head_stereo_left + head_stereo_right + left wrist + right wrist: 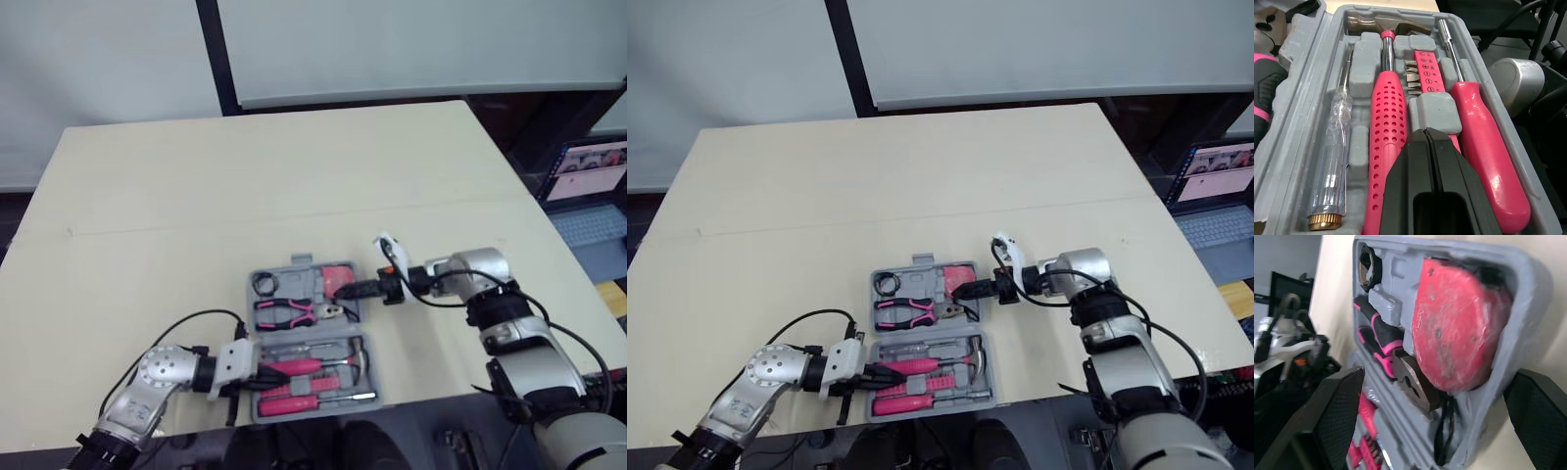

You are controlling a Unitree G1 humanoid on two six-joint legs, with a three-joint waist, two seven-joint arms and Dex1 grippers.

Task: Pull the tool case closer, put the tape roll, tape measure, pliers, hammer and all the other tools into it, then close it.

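Note:
The grey tool case [297, 262] lies open near the table's front edge. Its far half holds the black tape roll [263, 284], the pink-handled pliers [284, 313] and the red tape measure [1459, 328]. In the near half lie the hammer [1387, 29], a pink screwdriver [1484, 147], a bit holder [1422, 73] and a clear tester screwdriver [1334, 147]. My left gripper [1426, 132] is shut with nothing in it, just above the hammer's handle. My right gripper [345, 291] is open at the far half's right edge, by the tape measure.
The beige table [245, 176] stretches away beyond the case. A laptop [588, 176] stands off the table's right side. A black cable [196, 318] loops over the table from my left wrist.

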